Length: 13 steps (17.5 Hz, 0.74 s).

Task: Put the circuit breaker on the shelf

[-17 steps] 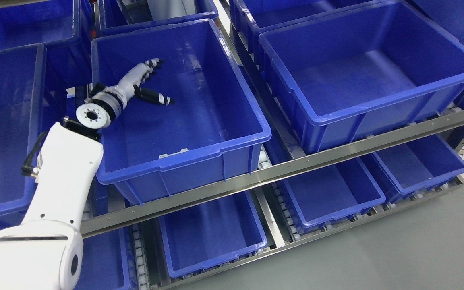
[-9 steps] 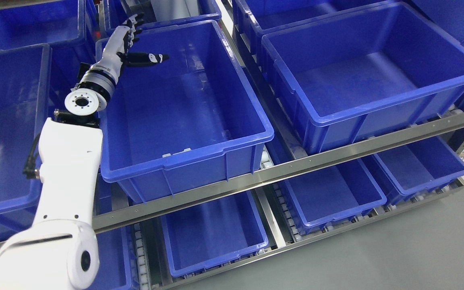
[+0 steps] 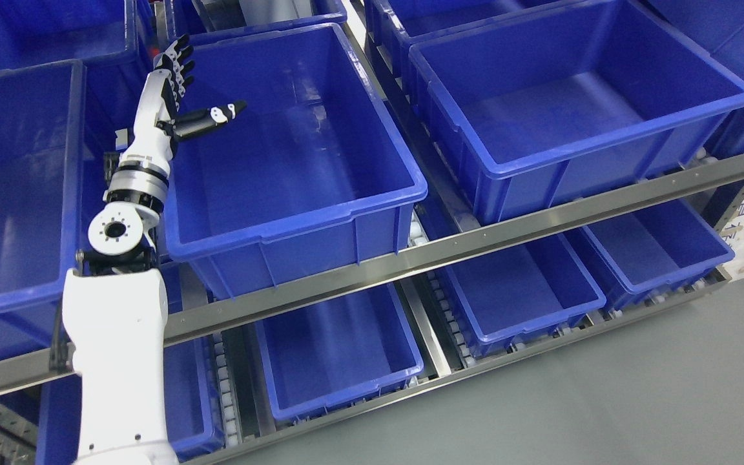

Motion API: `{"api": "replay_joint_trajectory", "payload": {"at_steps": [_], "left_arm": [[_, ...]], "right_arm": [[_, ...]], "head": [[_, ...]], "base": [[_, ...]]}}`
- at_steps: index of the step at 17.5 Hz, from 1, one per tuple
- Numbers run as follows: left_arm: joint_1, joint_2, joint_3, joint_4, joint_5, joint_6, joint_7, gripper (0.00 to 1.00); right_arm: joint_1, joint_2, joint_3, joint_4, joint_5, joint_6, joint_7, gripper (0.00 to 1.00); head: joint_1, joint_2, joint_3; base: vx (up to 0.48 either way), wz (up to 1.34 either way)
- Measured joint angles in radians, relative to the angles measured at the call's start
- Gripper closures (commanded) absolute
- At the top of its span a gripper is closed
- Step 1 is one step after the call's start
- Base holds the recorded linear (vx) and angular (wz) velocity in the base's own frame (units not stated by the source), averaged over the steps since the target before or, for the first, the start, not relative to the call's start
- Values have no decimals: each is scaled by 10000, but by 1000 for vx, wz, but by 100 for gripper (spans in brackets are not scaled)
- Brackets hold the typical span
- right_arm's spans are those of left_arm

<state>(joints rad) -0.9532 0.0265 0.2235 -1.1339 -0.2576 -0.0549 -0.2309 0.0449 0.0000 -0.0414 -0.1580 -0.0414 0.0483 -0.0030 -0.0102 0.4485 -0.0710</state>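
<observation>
left hand (image 3: pixel 172 90) spread wide and empty above the left rim of the middle blue bin (image 3: pixel 294 213), no circuit breaker visible anywhere; best to keep fingers clear of the rim when moving off.

Left arm raised, hand open.

The left arm (image 3: pixel 117 336) enters from the lower left and extends upward, white forearm near vertical, wrist joint above it. The left hand (image 3: pixel 168 97) points up and away, four fingers (image 3: pixel 178 61) straight and together, thumb (image 3: pixel 210 116) splayed to the right, holding nothing.
</observation>
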Motion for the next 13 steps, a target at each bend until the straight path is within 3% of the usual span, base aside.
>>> {"api": "replay_joint_trajectory", "payload": {"at_steps": [6,13], "left_arm": [[1602,-124,-334,-2547,196,-412,126,0],[2576,-194,-591,-4006,277,-461,155,0]], "right_arm": [[1,0,0,0,0,0,4,0],[0,0,0,0,0,0,4,0]], "head": [[0,0,0],[0,0,0]], "base": [[-203,166],[-134,124]]}}
